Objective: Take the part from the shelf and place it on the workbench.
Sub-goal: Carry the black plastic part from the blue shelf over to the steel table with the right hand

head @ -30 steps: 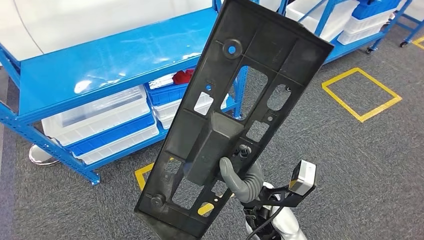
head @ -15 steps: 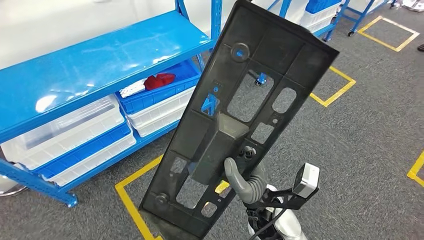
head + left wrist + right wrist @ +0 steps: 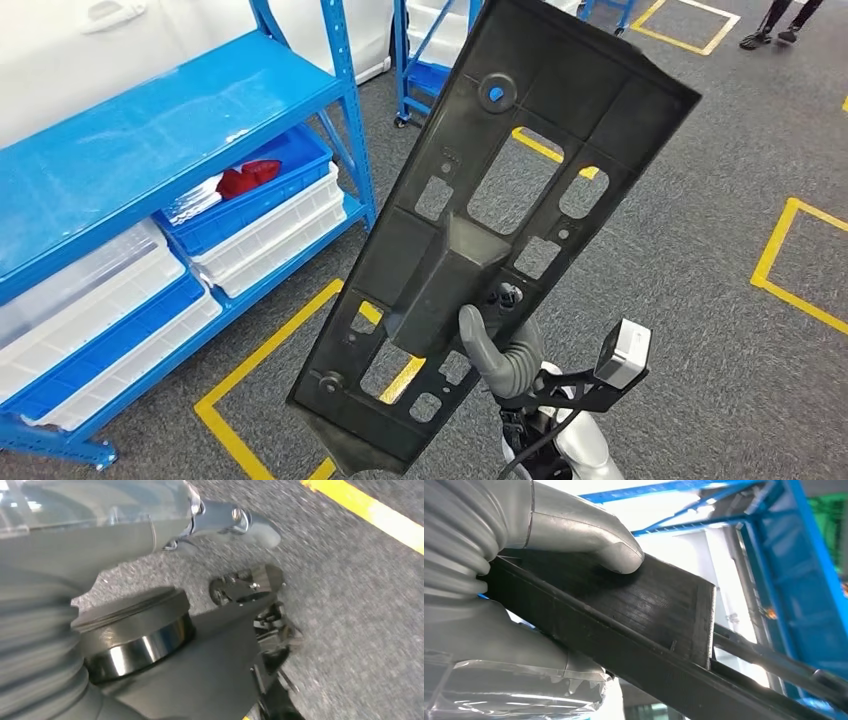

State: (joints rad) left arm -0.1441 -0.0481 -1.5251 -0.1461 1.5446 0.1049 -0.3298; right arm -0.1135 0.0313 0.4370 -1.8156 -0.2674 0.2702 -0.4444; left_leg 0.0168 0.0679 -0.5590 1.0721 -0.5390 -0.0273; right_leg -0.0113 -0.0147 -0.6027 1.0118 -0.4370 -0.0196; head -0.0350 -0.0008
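The right hand (image 3: 497, 357) grips the long black part (image 3: 500, 230) near its lower middle, thumb pressed on the front face and the other fingers hidden behind, holding it tilted up in the air above the grey floor (image 3: 700, 330). Beside it, to the left, stands the blue shelf (image 3: 150, 150) holding white and blue bins. The left hand (image 3: 250, 605) hangs over the carpet, blurred; its fingers seem loosely apart and holding nothing, though I cannot tell for certain.

Right hand (image 3: 497, 355) sits low in the frame, just right of centre — thumb up against the black part (image 3: 497, 225), gripping it, silver forearm coming in from the bottom edge. Left hand (image 3: 260, 625) hangs over the floor — its fingers are too blurred to read.
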